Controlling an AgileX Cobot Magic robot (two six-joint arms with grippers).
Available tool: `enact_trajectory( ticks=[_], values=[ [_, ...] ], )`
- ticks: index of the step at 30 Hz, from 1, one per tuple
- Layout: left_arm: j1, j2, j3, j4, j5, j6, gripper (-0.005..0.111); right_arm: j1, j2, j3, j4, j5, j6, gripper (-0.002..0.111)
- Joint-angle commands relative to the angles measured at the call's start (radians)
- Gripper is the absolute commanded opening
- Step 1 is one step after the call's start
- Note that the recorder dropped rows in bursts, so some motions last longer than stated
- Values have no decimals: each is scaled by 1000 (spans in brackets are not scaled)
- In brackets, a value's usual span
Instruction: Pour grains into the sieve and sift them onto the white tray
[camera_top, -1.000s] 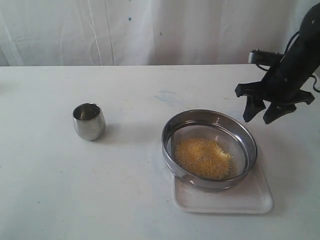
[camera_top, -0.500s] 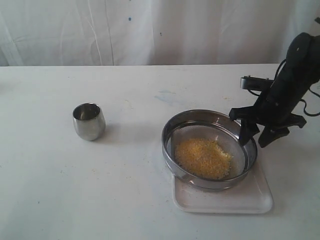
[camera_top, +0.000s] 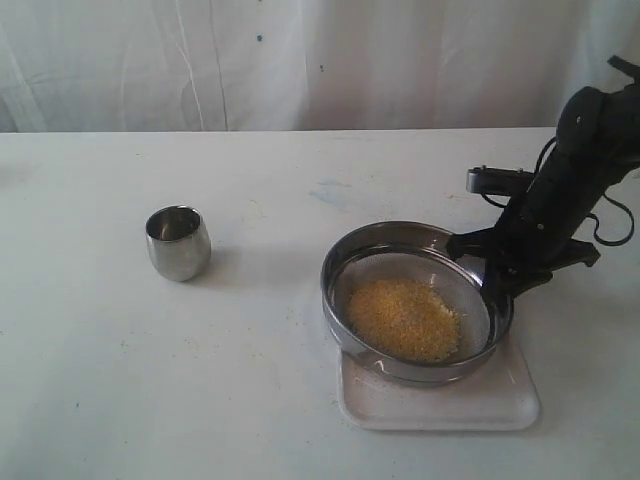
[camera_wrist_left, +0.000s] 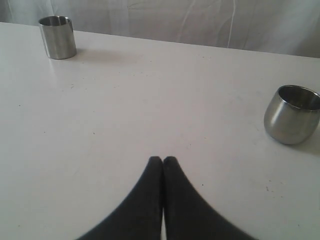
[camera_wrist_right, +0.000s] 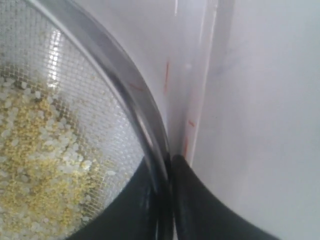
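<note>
Pour looks done: grains (camera_top: 404, 318) sit in the sieve (camera_top: 400, 228) on the white tray (camera_top: 440, 405); your right claw (camera_wrist_right: 167, 170) pinches the sieve's rim; left claw (camera_wrist_left: 163, 162) is pressed together over the worktop (camera_top: 200, 380); next, I'd say, lift slightly and shake level above the tray.

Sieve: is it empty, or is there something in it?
Not empty: a heap of yellow and whitish grains lies inside the sieve, on its mesh.
</note>
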Motion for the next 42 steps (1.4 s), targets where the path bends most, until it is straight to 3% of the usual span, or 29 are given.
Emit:
enact_trajectory(
  ticks=[1, 13, 15, 20, 25, 28, 34, 42],
  values=[
    [1, -5, 2, 3, -11, 1, 0, 0, -44, 5, -29, -1, 1, 8],
    [1, -5, 2, 3, -11, 1, 0, 0, -63, 12, -60, 7, 46, 8],
    [1, -5, 2, 3, -11, 1, 0, 0, -61, 12, -58, 9, 40, 10],
    [1, -5, 2, 3, -11, 1, 0, 0, -57, 12, -31, -1, 7, 31],
    [1, -5, 2, 3, -11, 1, 0, 0, -24, 12, -3, -5, -5, 32],
    [1, -5, 2, 3, -11, 1, 0, 0, -24, 12, -3, -5, -5, 27],
    [1, -5, 2, 3, -11, 1, 0, 0, -24, 12, -12, 3, -8, 0],
    [1, -5, 2, 3, -11, 1, 0, 0, -46, 12, -83, 44, -8, 0]
  ],
)
